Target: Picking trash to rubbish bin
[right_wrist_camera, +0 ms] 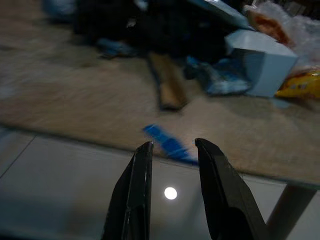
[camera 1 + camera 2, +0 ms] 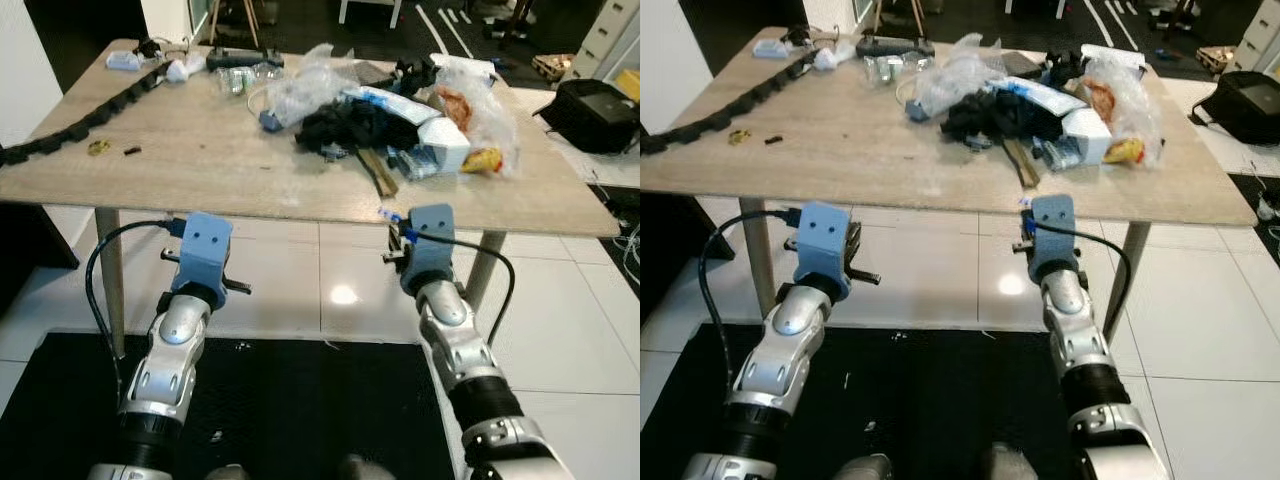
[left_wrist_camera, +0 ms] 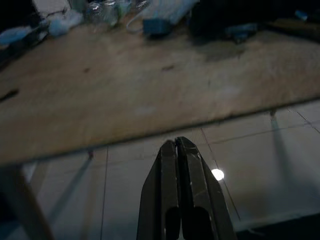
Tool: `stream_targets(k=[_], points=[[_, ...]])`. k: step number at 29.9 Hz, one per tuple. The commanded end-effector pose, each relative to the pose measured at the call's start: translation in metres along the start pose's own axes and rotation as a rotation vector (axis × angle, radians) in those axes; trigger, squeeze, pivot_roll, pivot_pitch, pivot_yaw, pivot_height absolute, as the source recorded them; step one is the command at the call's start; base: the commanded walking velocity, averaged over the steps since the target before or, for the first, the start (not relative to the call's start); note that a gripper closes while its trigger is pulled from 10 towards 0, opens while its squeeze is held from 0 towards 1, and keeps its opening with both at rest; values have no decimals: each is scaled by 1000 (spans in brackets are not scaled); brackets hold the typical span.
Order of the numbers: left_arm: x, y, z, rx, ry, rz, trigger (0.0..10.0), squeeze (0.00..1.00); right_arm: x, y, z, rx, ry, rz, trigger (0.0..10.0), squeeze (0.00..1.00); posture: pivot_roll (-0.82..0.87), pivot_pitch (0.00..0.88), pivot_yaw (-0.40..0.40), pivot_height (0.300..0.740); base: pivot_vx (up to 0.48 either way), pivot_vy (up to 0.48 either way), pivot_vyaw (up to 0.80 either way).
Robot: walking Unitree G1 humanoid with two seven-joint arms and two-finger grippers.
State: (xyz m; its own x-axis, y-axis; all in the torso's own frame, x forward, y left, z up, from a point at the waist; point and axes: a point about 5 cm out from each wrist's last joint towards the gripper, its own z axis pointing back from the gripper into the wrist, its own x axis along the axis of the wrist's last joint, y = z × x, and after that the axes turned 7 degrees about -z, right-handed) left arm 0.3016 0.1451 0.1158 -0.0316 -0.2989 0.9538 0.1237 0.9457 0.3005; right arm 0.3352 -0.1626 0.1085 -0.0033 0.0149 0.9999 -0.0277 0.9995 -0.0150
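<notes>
Left eye view: a pale wooden table (image 2: 200, 160) spans the frame, standing on white floor tiles (image 2: 300, 280), with a black mat (image 2: 290, 400) under the robot. On the far right half of the tabletop sits the trash heap (image 2: 385, 120): crumpled clear plastic bags (image 2: 305, 85), black crumpled material (image 2: 345, 125), a white carton (image 2: 445, 145), a yellow snack wrapper (image 2: 483, 160) inside clear film, and a flat wooden stick (image 2: 378, 172) pointing toward the near edge. A black segmented cable chain (image 2: 85, 122) runs along the left side of the table. A black bag (image 2: 598, 115) lies on the floor to the right. A small blue scrap (image 1: 167, 145) lies at the near table edge, just ahead of the right gripper.

Both arms are raised in front of the table, higher than its top, neither touching anything. Left gripper (image 3: 176, 145): fingers pressed together, empty, aimed at the bare left part of the tabletop. Right gripper (image 1: 172, 147): fingers a narrow gap apart, empty, pointing at the blue scrap and the stick beyond it.

No bin can be made out.
</notes>
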Motion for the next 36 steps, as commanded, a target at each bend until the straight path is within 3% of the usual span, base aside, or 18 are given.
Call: stream_targets(k=[1,22,26,33,34,35,36], points=[[2,-4,-1,-18,-5,-2,10000,0,0,-7,2,-28,-4,-1,10000,0,24,0,-62,740,360,0,0],[6,-8,0,-38,-19,-6,10000,0,-6,-8,6,-49,14,-20,10000,0,24,13,-59,740,357,0,0],[15,-13,1,-92,-91,37,10000,0,-9,-8,7,-49,23,-19,10000,0,25,16,-59,740,76,0,0],[25,-23,5,-183,-170,11,10000,0,-13,-7,9,-53,35,-19,10000,0,26,19,-58,740,0,0,0],[26,-23,5,-191,-177,1,10000,0,-13,-8,9,-59,38,-26,10000,690,26,19,-57,740,0,0,0],[26,-24,5,-194,-179,-4,10000,0,-13,-9,9,-63,40,-32,10000,690,26,19,-57,740,0,0,0],[26,-24,5,-197,-183,-10,10000,0,-13,-10,9,-62,38,-42,10000,1000,26,19,-57,740,0,0,0]])
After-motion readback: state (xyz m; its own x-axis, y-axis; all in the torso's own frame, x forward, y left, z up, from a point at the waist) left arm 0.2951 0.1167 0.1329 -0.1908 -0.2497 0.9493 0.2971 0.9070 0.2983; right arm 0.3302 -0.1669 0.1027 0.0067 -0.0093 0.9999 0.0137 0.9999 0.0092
